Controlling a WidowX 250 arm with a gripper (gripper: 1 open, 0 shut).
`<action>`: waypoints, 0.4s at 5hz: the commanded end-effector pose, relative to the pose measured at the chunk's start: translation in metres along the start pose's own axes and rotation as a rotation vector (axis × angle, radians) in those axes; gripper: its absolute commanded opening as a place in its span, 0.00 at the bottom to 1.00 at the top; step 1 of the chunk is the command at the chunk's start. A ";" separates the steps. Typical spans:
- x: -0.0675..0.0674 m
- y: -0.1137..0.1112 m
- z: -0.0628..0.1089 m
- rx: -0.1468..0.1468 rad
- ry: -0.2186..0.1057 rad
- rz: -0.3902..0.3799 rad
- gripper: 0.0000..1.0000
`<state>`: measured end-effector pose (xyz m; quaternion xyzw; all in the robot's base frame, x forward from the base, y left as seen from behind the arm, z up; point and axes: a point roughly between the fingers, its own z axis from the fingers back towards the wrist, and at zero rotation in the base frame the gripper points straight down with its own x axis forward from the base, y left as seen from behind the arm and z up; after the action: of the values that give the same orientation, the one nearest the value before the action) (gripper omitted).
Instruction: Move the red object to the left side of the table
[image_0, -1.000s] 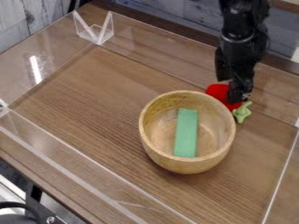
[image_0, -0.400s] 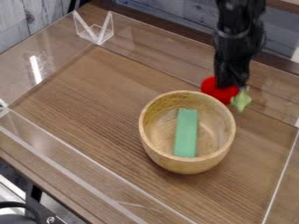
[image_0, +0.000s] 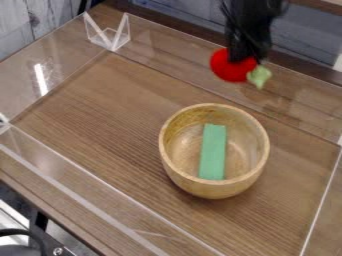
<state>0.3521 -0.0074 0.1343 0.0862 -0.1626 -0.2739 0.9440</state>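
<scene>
Wooden bowl (image_0: 171, 160), green rectangular block (image_0: 213, 152) inside; white wire-like stand (image_0: 108, 32); black cable (image_0: 27, 238).

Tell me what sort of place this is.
Probably a robot test table, maybe in a lab: an arm's hand holds a toy fruit over a wood-grain table, and a green block sits in a wooden bowl.

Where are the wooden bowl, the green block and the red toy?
Wooden bowl (image_0: 174, 169): camera view, left wall.
Green block (image_0: 213, 152): camera view, top face.
Red toy (image_0: 233, 66): camera view, body.
</scene>
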 end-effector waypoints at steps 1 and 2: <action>-0.007 0.024 0.023 0.065 -0.036 0.101 0.00; -0.020 0.031 0.027 0.074 -0.024 0.148 0.00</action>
<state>0.3419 0.0250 0.1420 0.0979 -0.1611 -0.2066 0.9601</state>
